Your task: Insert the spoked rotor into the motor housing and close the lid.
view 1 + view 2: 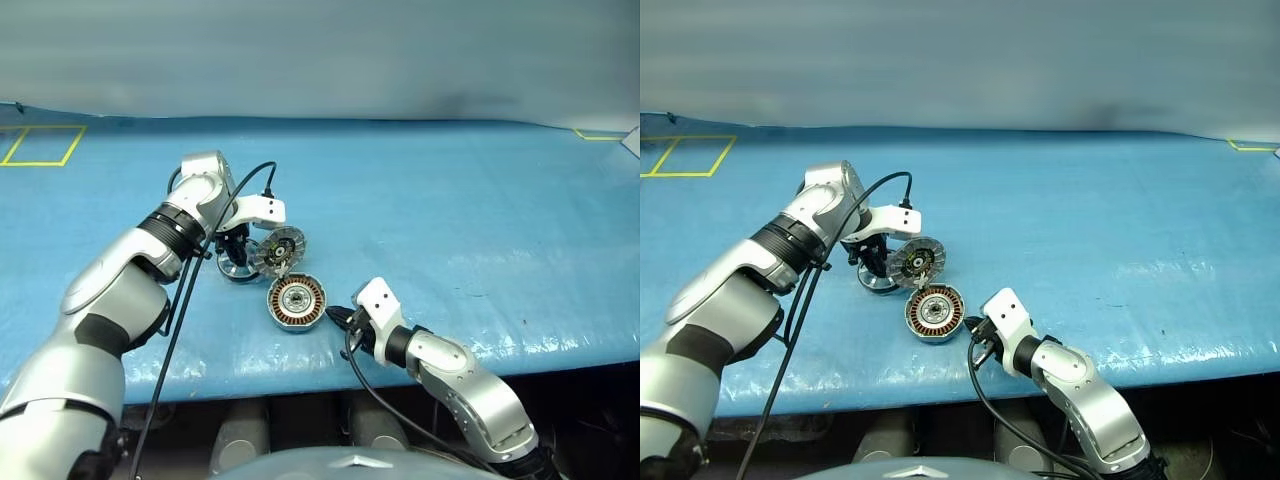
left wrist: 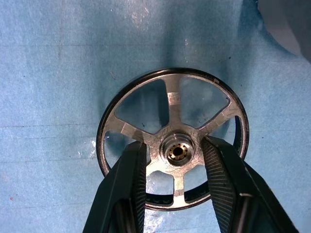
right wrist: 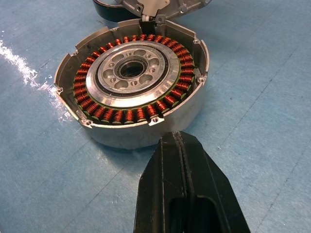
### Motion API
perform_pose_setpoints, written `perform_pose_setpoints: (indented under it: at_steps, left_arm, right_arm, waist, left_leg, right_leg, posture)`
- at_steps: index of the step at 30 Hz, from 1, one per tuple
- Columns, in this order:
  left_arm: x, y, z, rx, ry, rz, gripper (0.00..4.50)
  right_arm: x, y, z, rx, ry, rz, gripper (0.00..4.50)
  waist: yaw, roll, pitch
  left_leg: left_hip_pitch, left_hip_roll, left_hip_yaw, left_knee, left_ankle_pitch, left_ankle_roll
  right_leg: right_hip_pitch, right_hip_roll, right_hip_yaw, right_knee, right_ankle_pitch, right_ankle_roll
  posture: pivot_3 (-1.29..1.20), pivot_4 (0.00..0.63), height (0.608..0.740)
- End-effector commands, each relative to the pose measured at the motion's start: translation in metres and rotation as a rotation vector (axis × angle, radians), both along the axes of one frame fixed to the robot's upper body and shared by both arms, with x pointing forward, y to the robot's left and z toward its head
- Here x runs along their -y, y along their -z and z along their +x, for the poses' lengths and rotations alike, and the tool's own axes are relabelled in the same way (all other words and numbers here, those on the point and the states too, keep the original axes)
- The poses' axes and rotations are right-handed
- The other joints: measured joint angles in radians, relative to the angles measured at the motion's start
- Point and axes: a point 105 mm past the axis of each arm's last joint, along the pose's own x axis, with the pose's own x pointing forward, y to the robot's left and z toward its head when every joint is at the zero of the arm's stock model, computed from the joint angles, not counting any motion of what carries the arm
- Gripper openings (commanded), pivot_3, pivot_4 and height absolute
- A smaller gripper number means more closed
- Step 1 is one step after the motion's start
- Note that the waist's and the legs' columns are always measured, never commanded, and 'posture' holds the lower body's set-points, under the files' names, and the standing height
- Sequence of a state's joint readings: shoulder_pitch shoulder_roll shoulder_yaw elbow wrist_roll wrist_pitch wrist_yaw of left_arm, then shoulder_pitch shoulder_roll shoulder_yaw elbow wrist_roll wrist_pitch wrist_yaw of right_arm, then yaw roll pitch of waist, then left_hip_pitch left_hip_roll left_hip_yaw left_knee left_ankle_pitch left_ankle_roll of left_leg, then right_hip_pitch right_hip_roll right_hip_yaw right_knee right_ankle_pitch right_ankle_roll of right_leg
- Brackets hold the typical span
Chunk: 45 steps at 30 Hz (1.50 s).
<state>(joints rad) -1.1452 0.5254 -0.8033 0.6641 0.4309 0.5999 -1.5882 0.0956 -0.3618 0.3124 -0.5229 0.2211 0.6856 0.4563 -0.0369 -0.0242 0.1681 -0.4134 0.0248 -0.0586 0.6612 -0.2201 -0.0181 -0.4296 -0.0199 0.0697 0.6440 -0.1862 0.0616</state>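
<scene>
Spoked rotor [image 2: 172,141]: we see it flat, hub up — far-left of housing.
Left gripper [image 2: 175,162]: part-open, fingers straddling the hub, clamped.
Right gripper [image 3: 181,145]: closed, empty — just right of motor housing [image 3: 131,80].

The spoked rotor [image 2: 173,140] has bright, brushed-looking metal spokes, a glossy black rim and a brassy hub centre. The left claw's fingers [image 2: 219,180] are matt black with finely ribbed inner pads. The motor housing [image 3: 131,82] is dull silver metal holding shiny copper-coloured wire windings and a smooth machined central bearing. The desk [image 1: 450,220] wears a blue woven-looking sheet with glossy patches.
</scene>
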Motion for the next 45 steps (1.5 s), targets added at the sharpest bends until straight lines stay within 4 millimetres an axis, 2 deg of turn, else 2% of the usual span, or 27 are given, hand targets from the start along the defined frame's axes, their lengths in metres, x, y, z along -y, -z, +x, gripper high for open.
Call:
perform_pose_setpoints:
  at_steps: [1, 5, 8, 12, 15, 21, 24, 29, 35, 38, 42, 45]
  left_arm:
    - [0.005, 0.000, 0.000, 0.011, 0.027, -0.015, 1.41]
    - [-0.002, -0.012, 0.001, 0.029, 0.047, -0.024, 1.41]
    - [-0.021, -0.032, 0.004, 0.079, 0.029, -0.043, 1.33]
    - [-0.045, -0.049, 0.003, 0.130, 0.001, -0.037, 1.32]
    - [-0.070, -0.063, -0.005, 0.181, -0.010, -0.011, 1.32]
    - [-0.084, -0.088, -0.029, 0.264, -0.025, -0.116, 1.32]
    - [-0.072, -0.099, -0.039, 0.309, -0.018, -0.250, 1.32]
    - [-0.041, -0.122, -0.065, 0.348, 0.043, -0.536, 1.32]
    - [-0.009, -0.136, -0.096, 0.303, 0.104, -0.809, 1.32]
    - [0.003, -0.133, -0.102, 0.319, 0.092, -0.889, 1.32]
    - [0.012, -0.113, -0.107, 0.329, 0.038, -0.926, 1.32]
    - [0.019, -0.102, -0.114, 0.316, 0.007, -0.976, 1.32]
  right_arm:
    - [0.001, -0.011, 0.004, 0.047, 0.008, 0.019, 0.00]
    - [0.001, -0.013, 0.006, 0.053, 0.013, 0.021, 0.00]
    - [0.001, -0.013, 0.008, 0.055, 0.022, 0.024, 0.00]
    - [-0.001, -0.013, 0.009, 0.055, 0.025, 0.032, 0.00]
    - [-0.004, -0.012, 0.009, 0.053, 0.025, 0.039, 0.00]
    - [-0.005, -0.012, 0.010, 0.051, 0.026, 0.049, 0.00]
    - [-0.006, -0.011, 0.010, 0.050, 0.026, 0.051, 0.00]
    - [-0.008, -0.010, 0.009, 0.045, 0.019, 0.054, 0.00]
    - [-0.006, -0.016, 0.010, 0.076, 0.016, 0.075, 0.00]
    - [0.000, -0.023, 0.012, 0.112, 0.020, 0.104, 0.00]
    - [0.014, -0.032, 0.013, 0.183, 0.013, 0.129, 0.00]
    - [0.025, -0.031, 0.011, 0.203, -0.011, 0.129, 0.00]
  waist:
    - [0.000, 0.000, 0.000]
    - [-0.001, 0.000, 0.000]
    - [-0.009, 0.000, 0.001]
    - [-0.015, 0.000, 0.001]
    - [-0.017, 0.001, 0.001]
    - [-0.017, 0.001, 0.001]
    - [-0.012, 0.000, 0.001]
    - [-0.011, 0.001, 0.001]
    - [-0.015, 0.001, 0.001]
    - [-0.015, 0.001, 0.001]
    - [-0.016, 0.001, 0.001]
    - [-0.016, 0.001, 0.001]
  left_leg:
    - [0.000, 0.000, 0.000, 0.000, 0.000, 0.000]
    - [0.000, 0.000, 0.000, 0.000, 0.000, 0.000]
    - [0.000, 0.000, 0.000, -0.001, 0.000, 0.000]
    - [0.000, 0.001, 0.000, -0.003, 0.000, 0.000]
    - [-0.001, 0.001, 0.000, -0.003, 0.000, 0.000]
    - [-0.001, 0.001, 0.000, -0.003, 0.000, 0.000]
    - [-0.001, 0.001, 0.000, -0.003, 0.000, 0.000]
    - [0.000, 0.001, 0.000, -0.003, 0.000, 0.000]
    - [0.001, 0.001, 0.000, -0.003, 0.000, 0.000]
    - [0.002, 0.001, 0.000, -0.003, 0.000, 0.000]
    - [0.003, 0.001, 0.001, -0.003, 0.000, 0.000]
    - [0.003, 0.001, 0.001, -0.003, 0.000, 0.000]
  right_leg:
    - [0.000, 0.000, 0.000, 0.000, 0.000, 0.000]
    - [0.000, 0.000, 0.000, 0.000, 0.000, 0.000]
    - [-0.001, 0.000, 0.000, 0.000, 0.000, 0.000]
    - [-0.002, 0.001, 0.000, 0.000, 0.000, -0.001]
    - [-0.003, 0.000, 0.000, 0.000, -0.001, -0.001]
    - [-0.002, 0.000, 0.000, 0.000, -0.001, -0.001]
    - [-0.002, 0.000, -0.001, 0.000, -0.001, -0.001]
    - [-0.002, 0.000, -0.001, 0.000, -0.001, -0.001]
    - [-0.001, 0.000, -0.001, 0.000, -0.001, -0.001]
    - [0.000, 0.000, -0.001, 0.000, -0.001, -0.001]
    - [0.001, 0.000, 0.000, 0.000, -0.001, -0.001]
    - [0.000, 0.000, 0.000, 0.000, -0.001, -0.001]
  posture:
    - [0.00, 0.150, 0.740]
    - [0.00, 0.150, 0.740]
    - [0.00, 0.150, 0.740]
    - [0.00, 0.150, 0.740]
    - [0.00, 0.150, 0.740]
    - [0.00, 0.150, 0.740]
    - [0.00, 0.150, 0.740]
    - [0.00, 0.150, 0.740]
    - [0.00, 0.150, 0.740]
    - [0.00, 0.150, 0.740]
    - [0.00, 0.150, 0.740]
    - [0.00, 0.150, 0.740]
